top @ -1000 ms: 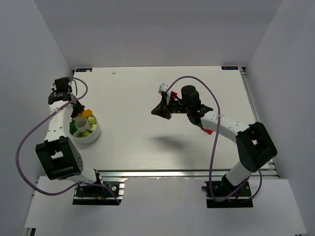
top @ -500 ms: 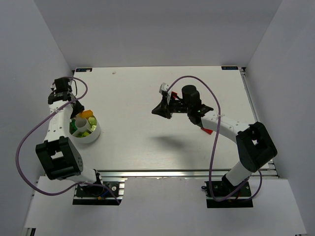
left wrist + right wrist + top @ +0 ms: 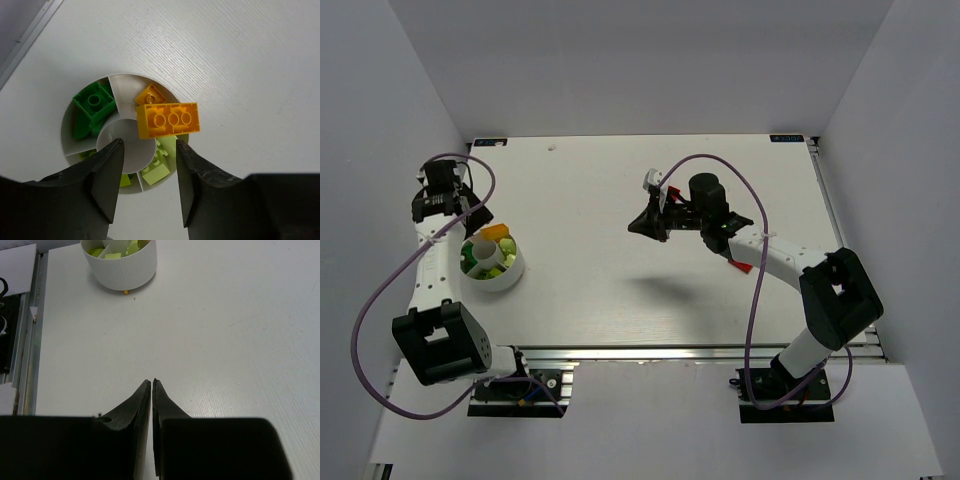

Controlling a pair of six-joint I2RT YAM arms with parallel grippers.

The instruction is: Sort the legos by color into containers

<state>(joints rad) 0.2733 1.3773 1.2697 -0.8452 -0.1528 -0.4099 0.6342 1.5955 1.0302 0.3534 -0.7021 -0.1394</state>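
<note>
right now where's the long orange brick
In the left wrist view the long orange brick lies in the white dish, right of its hub, partly over a smaller orange brick.

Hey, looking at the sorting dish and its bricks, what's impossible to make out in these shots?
Left wrist view: the left tool's fingers cover the near compartments of the white dish.
Right wrist view: the frame's top edge cuts off the dish; only lime green bricks show.
Right wrist view: an orange speck at the dish's base is too small to identify.
Top external view: bricks too small to count.
</note>
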